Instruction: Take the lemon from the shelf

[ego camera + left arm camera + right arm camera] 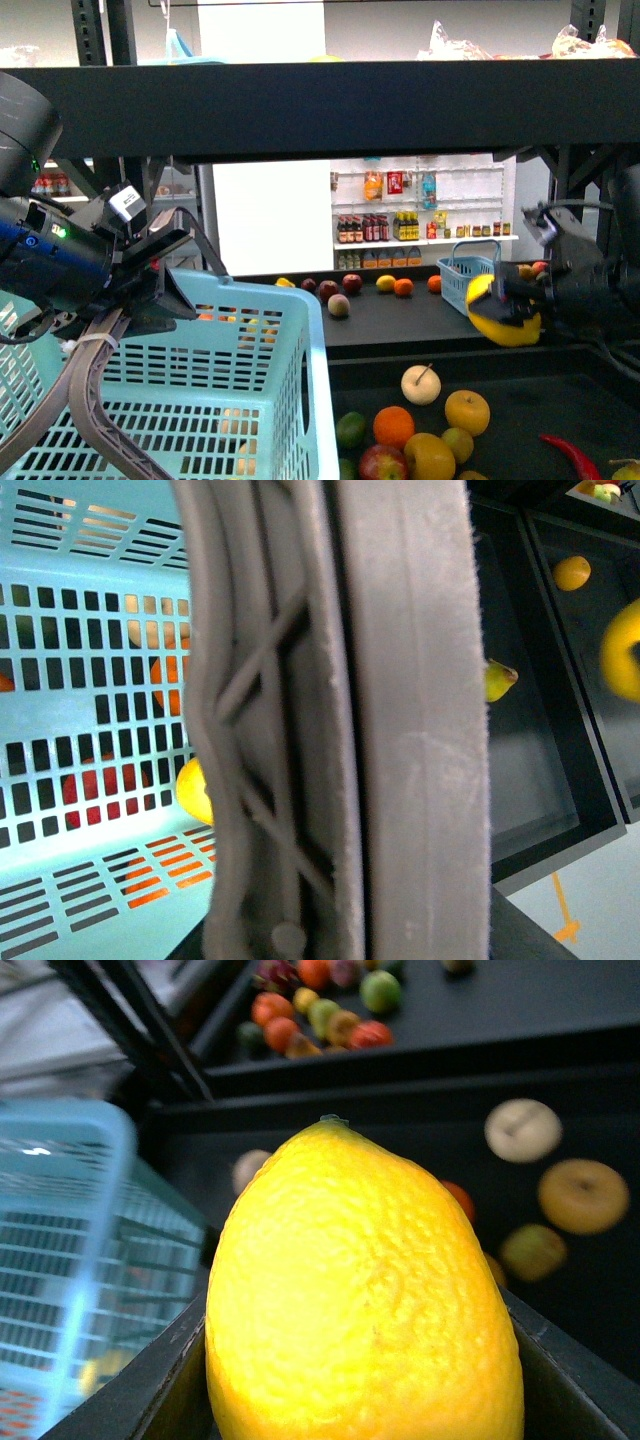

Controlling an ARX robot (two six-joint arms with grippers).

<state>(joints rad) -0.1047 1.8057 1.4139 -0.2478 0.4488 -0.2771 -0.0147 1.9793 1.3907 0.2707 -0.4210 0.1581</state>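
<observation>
My right gripper [512, 308] is shut on a yellow lemon [503, 314] and holds it in the air above the black shelf tray [590, 400], at the right of the front view. The lemon [362, 1290] fills the right wrist view between the dark jaws. My left gripper [120, 290] is shut on the grey basket handle [95, 400] of a light blue basket [250, 400] at the lower left. The handle [340, 720] fills the left wrist view. The black shelf's upper tier [330, 105] crosses the top.
Loose fruit lies in the lower tray: a pale apple [421, 384], an orange [394, 426], a yellow apple [467, 411], a red chilli [570, 455]. More fruit and a small blue basket [462, 275] sit on the middle tier. White store shelving with bottles [420, 225] stands behind.
</observation>
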